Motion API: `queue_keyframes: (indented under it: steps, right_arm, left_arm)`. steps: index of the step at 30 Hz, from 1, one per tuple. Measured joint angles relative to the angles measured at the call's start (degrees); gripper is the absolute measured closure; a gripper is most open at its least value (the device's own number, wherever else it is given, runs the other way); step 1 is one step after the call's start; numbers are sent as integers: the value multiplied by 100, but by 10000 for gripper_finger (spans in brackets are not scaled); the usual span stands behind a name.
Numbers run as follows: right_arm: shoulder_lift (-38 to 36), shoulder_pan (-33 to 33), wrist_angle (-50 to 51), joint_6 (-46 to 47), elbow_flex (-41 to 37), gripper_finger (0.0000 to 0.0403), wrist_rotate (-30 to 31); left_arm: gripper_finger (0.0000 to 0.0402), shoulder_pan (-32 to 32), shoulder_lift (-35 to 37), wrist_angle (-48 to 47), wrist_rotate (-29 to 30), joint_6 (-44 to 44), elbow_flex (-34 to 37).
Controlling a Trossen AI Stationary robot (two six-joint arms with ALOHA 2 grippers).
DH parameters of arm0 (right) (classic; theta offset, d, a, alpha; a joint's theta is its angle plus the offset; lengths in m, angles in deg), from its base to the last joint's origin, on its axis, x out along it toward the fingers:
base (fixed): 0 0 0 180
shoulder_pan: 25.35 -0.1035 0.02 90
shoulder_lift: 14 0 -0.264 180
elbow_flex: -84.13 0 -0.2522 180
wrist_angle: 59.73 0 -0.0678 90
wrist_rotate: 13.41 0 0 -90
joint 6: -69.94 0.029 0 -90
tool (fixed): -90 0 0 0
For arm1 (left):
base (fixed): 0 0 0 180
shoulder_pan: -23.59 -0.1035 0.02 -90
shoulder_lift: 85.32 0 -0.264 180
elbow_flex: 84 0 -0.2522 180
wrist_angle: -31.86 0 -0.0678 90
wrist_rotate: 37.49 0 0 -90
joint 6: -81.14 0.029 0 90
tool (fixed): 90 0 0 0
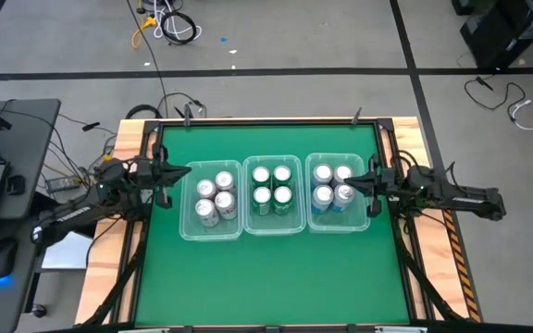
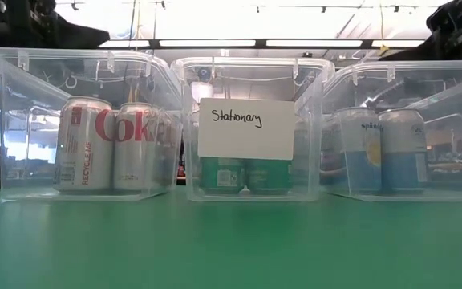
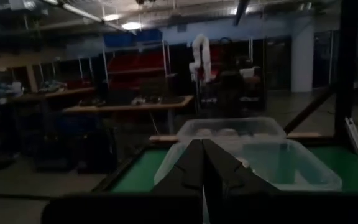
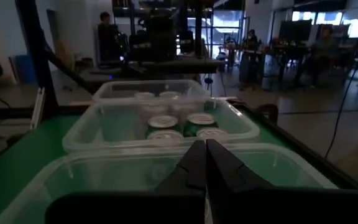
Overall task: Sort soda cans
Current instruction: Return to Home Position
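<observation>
Left of row: your four white-and-silver soda cans (image 1: 216,196) stood upright in the left bin (image 1: 213,235), packed in a block, so that colour had a box to itself.
Middle of row: four green cans (image 1: 272,188) filled the middle bin (image 1: 274,231), with a handwritten card (image 2: 245,127) showing at its front.
Right of row: four blue cans (image 1: 332,185) sat upright in the right bin (image 1: 338,228).
Row: the three bins stood side by side, walls touching or nearly so, across the green counter (image 1: 266,277). No can that you could see lay loose on it.
Left jaws: closed on nothing, at the end of your left arm (image 1: 91,199), just beside the left bin's outer wall.
Right jaws: closed and empty too, on your right arm (image 1: 452,194), above the cans in the right bin.
Stage: sorting looked finished, with twelve cans binned by colour. What was left for you was probably pulling both arms back clear.
Risk: a careless pull-back could have nudged a light bin out of line.
</observation>
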Motion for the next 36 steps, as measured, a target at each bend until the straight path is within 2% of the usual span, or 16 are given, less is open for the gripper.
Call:
queue_keyframes:
  steps: [5, 9, 15, 22, 28, 36]
  right_arm:
    - [-7, -7, 251, 214, 20, 403, -2]
    - [-9, -4, 216, 224, 23, 403, 292]
    - [-7, -7, 94, 388, -271, 403, 611]
    - [-4, 2, -306, 191, -455, 403, 615]
    - [-7, 4, -299, 212, -455, 403, 759]
    - [-5, 4, -299, 215, -455, 403, 793]
  left_arm:
    - [401, -194, 218, 396, -72, -255, 550]
    - [401, -406, 220, 891, -132, -462, 1004]
    - [401, -676, 219, 698, -237, -531, 1025]
    - [401, -728, 219, 580, -223, -599, 1027]
    - [401, -728, 219, 571, 171, -575, 1027]
    - [401, -726, 219, 569, 215, -580, 1029]
